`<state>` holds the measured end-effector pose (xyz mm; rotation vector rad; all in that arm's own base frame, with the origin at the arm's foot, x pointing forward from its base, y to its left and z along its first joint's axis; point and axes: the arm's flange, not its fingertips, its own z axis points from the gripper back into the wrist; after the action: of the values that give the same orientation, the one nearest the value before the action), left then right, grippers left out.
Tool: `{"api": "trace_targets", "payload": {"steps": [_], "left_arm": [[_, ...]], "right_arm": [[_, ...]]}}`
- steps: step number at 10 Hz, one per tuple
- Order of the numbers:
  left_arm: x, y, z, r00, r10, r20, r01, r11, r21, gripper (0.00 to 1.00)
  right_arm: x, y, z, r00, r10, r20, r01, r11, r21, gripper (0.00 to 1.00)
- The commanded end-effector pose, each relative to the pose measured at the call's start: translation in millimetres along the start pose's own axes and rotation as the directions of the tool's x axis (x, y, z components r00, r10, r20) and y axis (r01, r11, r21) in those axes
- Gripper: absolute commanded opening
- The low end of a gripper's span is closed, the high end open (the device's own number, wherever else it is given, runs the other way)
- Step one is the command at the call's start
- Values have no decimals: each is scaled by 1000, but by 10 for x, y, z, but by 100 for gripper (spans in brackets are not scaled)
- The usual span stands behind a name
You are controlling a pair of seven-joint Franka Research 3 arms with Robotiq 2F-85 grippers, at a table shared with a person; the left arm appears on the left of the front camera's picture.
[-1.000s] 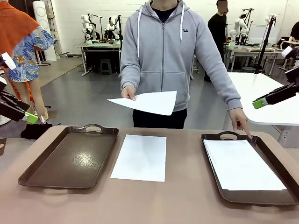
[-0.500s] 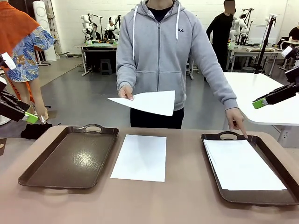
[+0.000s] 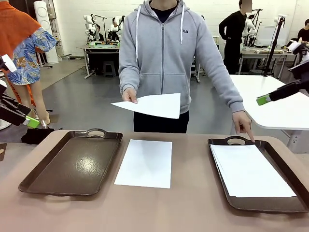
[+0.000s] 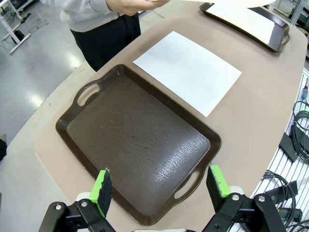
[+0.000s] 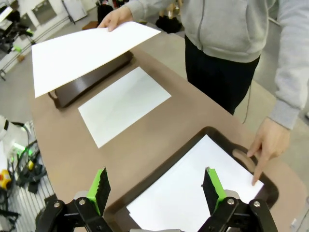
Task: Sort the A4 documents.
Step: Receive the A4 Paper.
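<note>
Brown desk [image 3: 193, 203], workshop room, grey floor [image 3: 87, 101]. An empty tray [image 3: 72, 164] lies toward the desk's left edge. A second tray [image 3: 270, 204] toward the right edge holds a stack of sheets [image 3: 251, 170]. A single sheet [image 3: 145, 163] lies flat mid-desk between the trays, touching neither. A person [image 3: 166, 58] at the far edge holds a raised sheet [image 3: 152, 105] in one hand [image 3: 129, 95]; the other hand [image 3: 243, 124] points at the second tray's far rim.

The number of sheets in the stack cannot be told. The front view cuts off that tray's near right corner.

In the left wrist view the left end effector [image 4: 159, 186] is spread wide over the empty tray, gripping nothing. In the right wrist view the right end effector [image 5: 156, 188] is likewise spread over the stack.
</note>
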<state>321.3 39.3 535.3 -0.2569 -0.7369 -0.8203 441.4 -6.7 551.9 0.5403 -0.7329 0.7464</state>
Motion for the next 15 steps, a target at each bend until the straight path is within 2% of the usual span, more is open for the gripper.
{"api": "trace_targets", "payload": {"steps": [1,3,5,7,10,11,13,15], "left_arm": [[-14,8,-6,1000,3,7,-3,1000,-8,100],[-14,8,-6,1000,3,7,-3,1000,-8,100],[-14,8,-6,1000,3,7,-3,1000,-8,100],[-14,8,-6,1000,3,7,-3,1000,-8,100],[-14,8,-6,1000,3,7,-3,1000,-8,100],[-14,8,-6,1000,3,7,-3,1000,-8,100],[-14,8,-6,1000,3,7,-3,1000,-8,100],[-14,8,-6,1000,3,7,-3,1000,-8,100]], "right_arm": [[79,230,-318,986,-166,4,165,985,41,100],[131,382,-587,947,-317,-58,321,943,88,100],[169,535,-927,882,-441,-167,467,863,191,100],[241,635,-1225,752,-604,-264,659,689,302,100],[329,711,-1657,625,-716,-311,769,499,399,100],[359,758,-1778,605,-728,-322,783,472,405,100],[397,811,-2097,528,-755,-389,835,379,400,100],[424,805,-2348,481,-783,-394,859,333,388,100]]}}
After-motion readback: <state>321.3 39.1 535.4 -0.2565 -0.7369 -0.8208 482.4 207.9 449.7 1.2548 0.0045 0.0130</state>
